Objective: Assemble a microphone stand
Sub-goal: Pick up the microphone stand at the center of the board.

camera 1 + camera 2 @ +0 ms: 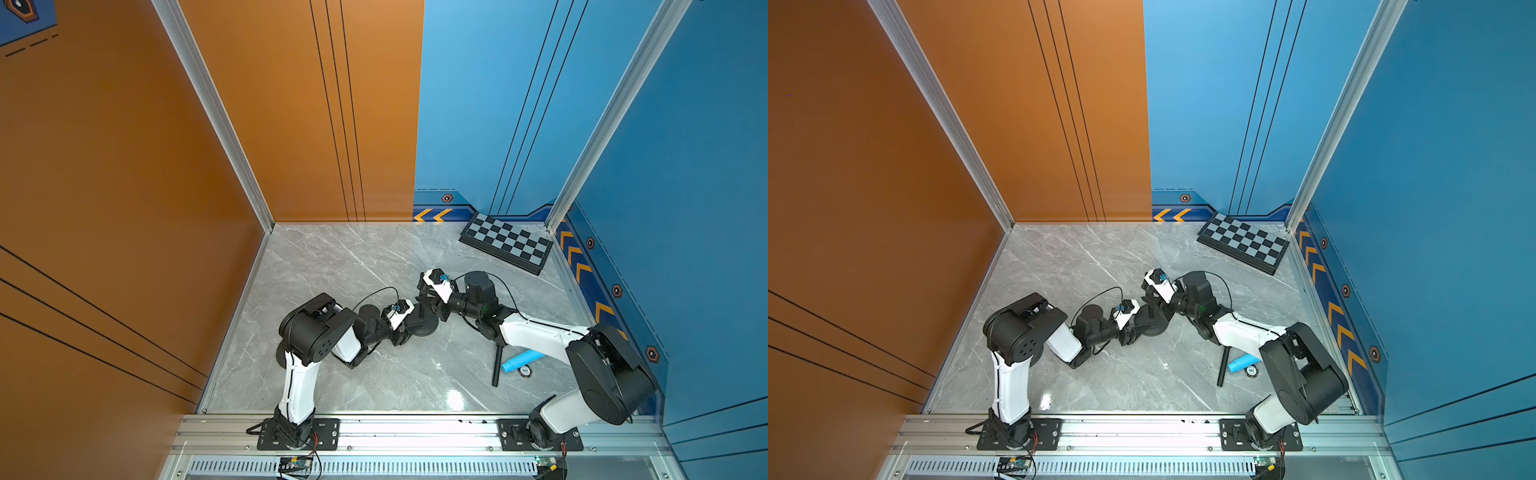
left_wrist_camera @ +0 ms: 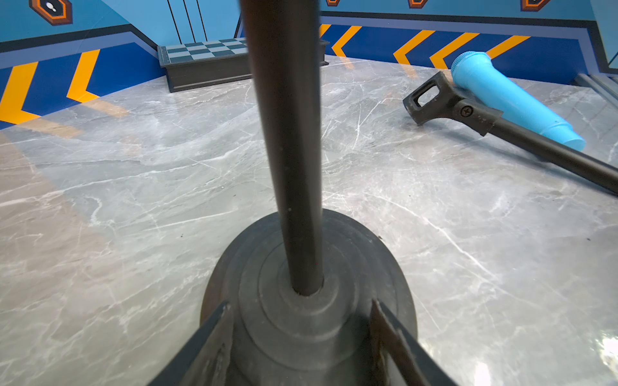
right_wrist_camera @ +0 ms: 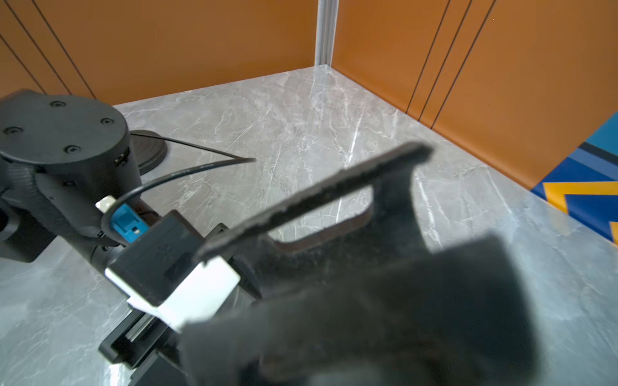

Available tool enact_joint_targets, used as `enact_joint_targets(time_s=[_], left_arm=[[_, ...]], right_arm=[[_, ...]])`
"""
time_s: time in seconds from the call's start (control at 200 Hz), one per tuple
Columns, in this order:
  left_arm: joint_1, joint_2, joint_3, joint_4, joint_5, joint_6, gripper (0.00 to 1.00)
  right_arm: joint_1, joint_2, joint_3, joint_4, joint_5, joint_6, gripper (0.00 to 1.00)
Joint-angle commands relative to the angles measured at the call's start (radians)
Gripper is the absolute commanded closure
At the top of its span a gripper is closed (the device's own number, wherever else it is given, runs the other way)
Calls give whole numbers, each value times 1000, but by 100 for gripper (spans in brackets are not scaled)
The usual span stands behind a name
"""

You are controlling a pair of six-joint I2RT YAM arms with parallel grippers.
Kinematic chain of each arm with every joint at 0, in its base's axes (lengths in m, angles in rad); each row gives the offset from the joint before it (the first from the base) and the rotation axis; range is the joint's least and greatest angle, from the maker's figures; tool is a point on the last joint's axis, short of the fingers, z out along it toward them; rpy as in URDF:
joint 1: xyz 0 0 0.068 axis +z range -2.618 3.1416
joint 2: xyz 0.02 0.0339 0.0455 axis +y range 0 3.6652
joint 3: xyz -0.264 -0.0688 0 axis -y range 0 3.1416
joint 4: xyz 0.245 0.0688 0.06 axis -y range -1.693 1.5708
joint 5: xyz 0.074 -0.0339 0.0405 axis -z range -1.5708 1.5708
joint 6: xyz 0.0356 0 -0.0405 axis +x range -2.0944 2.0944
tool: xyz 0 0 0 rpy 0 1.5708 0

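A black pole stands upright in the round black stand base, near the middle of the table in both top views. My left gripper is low on the table, and its two fingers press the sides of the base's raised hub. My right gripper is at the pole's upper end. In the right wrist view a blurred black clip-shaped part fills the area in front of the jaws and hides them. A blue microphone lies at the right beside a second black pole with a clip.
A folded chessboard sits in the back right corner. A small round disc lies by the microphone. Another round black base lies behind my left arm. Orange and blue walls enclose the marble table.
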Motion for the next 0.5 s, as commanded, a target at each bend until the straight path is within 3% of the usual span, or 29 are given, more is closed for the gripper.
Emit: enact_joint_targets(time_s=[0.0,0.14,0.23,0.28,0.42,0.495], left_arm=[[9,40,-29,-159,-30,26,34],[11,42,-29,-158,-31,26,35],[11,44,-27,-158,-31,26,35],[10,44,-27,-158,-33,27,35],[9,45,-27,-158,-39,25,35],[9,46,-27,-159,-42,25,35]], right_arm=[[-11,29,51,-74,-102,-43,80],[-9,23,28,-21,-33,-13,94],[29,20,-38,101,139,46,100],[77,22,-91,190,312,82,100],[288,99,-165,346,966,204,100],[350,153,-151,344,1147,280,100]])
